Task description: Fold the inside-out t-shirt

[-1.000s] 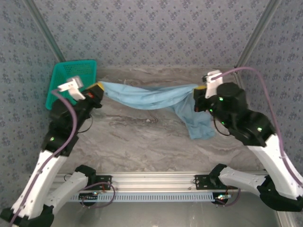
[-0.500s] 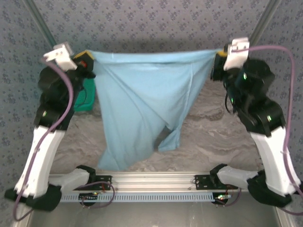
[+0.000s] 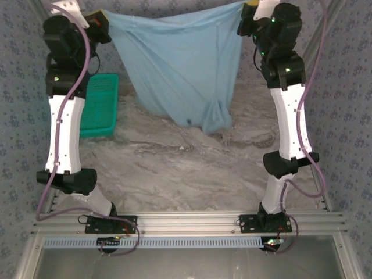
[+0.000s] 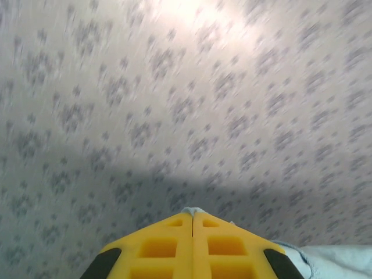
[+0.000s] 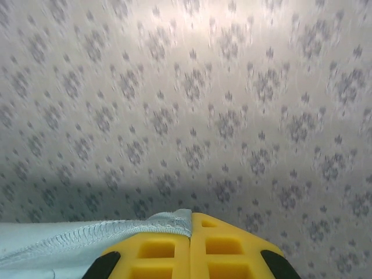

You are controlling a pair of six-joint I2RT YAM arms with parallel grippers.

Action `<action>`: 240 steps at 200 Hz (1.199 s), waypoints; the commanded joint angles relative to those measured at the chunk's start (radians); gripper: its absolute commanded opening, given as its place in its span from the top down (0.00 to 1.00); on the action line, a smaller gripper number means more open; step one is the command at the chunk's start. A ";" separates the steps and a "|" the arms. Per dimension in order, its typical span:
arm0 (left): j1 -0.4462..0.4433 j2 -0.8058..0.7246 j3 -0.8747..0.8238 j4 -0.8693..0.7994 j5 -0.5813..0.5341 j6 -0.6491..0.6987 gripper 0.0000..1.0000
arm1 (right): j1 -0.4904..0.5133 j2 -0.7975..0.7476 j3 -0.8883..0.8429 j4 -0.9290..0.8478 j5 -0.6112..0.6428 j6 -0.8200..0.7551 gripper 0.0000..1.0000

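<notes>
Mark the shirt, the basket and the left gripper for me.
shirt (image 3: 174, 70), top view, middle of the hanging cloth
basket (image 3: 103, 104), top view, bare mesh floor
left gripper (image 4: 192, 218), left wrist view, seam between its shut fingertips

basket (image 3: 99, 104) left of t-shirt (image 3: 180, 70), on table (image 3: 174, 168)

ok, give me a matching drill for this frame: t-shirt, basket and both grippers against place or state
1 t-shirt
2 basket
3 left gripper
4 right gripper

A teal, on the table, left side
B shut on the t-shirt's upper right corner
C light blue, hanging spread out
D shut on the t-shirt's upper left corner

Pairs: 1-C, 2-A, 3-D, 4-B
</notes>
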 commanded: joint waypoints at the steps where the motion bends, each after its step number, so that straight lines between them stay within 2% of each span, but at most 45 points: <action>1: 0.005 -0.033 0.041 -0.051 0.068 0.023 1.00 | -0.005 -0.123 -0.038 0.091 -0.052 0.012 1.00; 12: 0.005 -0.073 -0.020 -0.071 0.087 0.008 1.00 | 0.000 -0.162 -0.099 0.073 -0.076 0.004 1.00; 24: 0.003 -0.152 -0.161 -0.057 0.108 -0.014 1.00 | 0.012 -0.195 -0.147 0.007 -0.114 -0.002 1.00; 49: 0.000 -0.382 -0.621 0.050 0.110 -0.103 1.00 | 0.068 -0.296 -0.351 -0.154 -0.173 0.009 1.00; 68: -0.012 -0.529 -0.954 0.084 0.126 -0.152 1.00 | 0.133 -0.424 -0.730 -0.222 -0.116 0.065 1.00; 88: -0.049 -0.619 -1.260 0.041 0.173 -0.170 1.00 | 0.146 -0.591 -1.193 -0.226 -0.071 0.231 0.96; 99: -0.100 -0.645 -1.434 0.047 0.167 -0.206 1.00 | 0.143 -0.657 -1.411 -0.254 -0.056 0.317 0.95; 110: -0.169 -0.643 -1.606 0.122 0.175 -0.269 1.00 | 0.131 -0.700 -1.610 -0.262 -0.040 0.378 0.94; 126: -0.287 -0.594 -1.779 0.234 0.169 -0.368 1.00 | 0.095 -0.725 -1.797 -0.244 -0.042 0.459 0.90; 146: -0.389 -0.519 -1.856 0.277 0.137 -0.397 0.98 | 0.048 -0.721 -1.901 -0.178 -0.053 0.492 0.86; 168: -0.415 -0.476 -1.843 0.254 0.126 -0.359 0.90 | -0.002 -0.699 -1.893 -0.145 -0.027 0.473 0.81; 195: -0.421 -0.489 -1.797 0.198 0.096 -0.323 0.64 | -0.034 -0.667 -1.834 -0.158 0.000 0.418 0.66; 221: -0.422 -0.577 -1.751 0.107 0.021 -0.284 0.50 | -0.040 -0.666 -1.791 -0.163 0.039 0.393 0.59; 240: -0.430 -0.676 -1.738 0.111 -0.006 -0.244 0.39 | -0.034 -0.632 -1.792 -0.056 -0.070 0.390 0.48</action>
